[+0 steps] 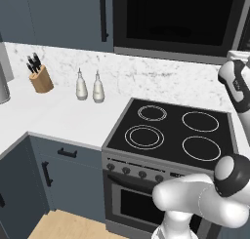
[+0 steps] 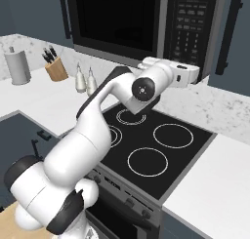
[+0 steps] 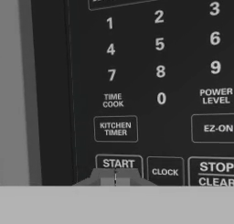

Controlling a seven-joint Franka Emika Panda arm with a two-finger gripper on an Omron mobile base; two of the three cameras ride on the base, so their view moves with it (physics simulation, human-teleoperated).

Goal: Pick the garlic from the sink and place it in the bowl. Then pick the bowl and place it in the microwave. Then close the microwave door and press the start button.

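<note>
White arm stretched level, clenched hand (image 3: 115,178) tips against microwave (image 2: 146,23) START button (image 3: 118,163)

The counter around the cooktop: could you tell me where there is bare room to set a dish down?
The white counter is bare between the cooktop and the two bottles, and forward to its front edge. Right of the cooktop, another bare stretch runs to the backsplash. It is crowded along the back wall, by the knife block and bottles.
</note>
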